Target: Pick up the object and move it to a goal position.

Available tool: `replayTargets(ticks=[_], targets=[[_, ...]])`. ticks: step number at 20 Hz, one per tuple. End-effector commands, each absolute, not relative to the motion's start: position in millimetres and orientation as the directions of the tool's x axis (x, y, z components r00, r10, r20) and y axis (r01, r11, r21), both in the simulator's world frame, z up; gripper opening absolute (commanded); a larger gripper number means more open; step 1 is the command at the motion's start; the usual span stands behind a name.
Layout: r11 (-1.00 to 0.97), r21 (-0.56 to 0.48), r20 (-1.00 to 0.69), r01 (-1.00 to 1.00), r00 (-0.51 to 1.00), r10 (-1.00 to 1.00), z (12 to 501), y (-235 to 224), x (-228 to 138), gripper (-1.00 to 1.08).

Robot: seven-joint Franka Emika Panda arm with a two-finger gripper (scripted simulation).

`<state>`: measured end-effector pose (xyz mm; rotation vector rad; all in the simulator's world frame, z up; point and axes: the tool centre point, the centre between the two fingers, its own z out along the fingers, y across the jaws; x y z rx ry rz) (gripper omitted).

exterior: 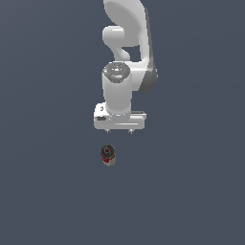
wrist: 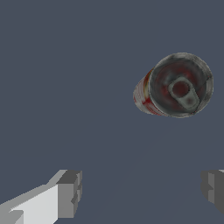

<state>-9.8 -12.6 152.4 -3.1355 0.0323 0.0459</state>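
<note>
Object [exterior: 108, 155] [wrist: 175, 86] stands upright on the dark floor [exterior: 48, 191], apart from the wide-spread tool [exterior: 119, 130] [wrist: 142, 190].

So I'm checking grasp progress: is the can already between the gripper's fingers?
No. In the wrist view the can lies apart from the open gripper, with bare floor between both fingers.
</note>
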Motion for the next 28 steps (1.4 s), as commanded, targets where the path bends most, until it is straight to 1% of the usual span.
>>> replayTargets(ticks=[1,10,19,28], targets=[[-1.0,-0.005,-0.029,-0.021,0.999,-0.021,152,-13,-10,1.0],[-0.999,0.004,-0.012,0.044,0.999,0.044,171,3,-3,1.0],[-0.998,0.004,-0.013,0.069,0.998,0.069,168,-1,1,1.0],[-0.982,0.004,-0.011,0.188,0.982,0.187,160,-14,16,1.0]])
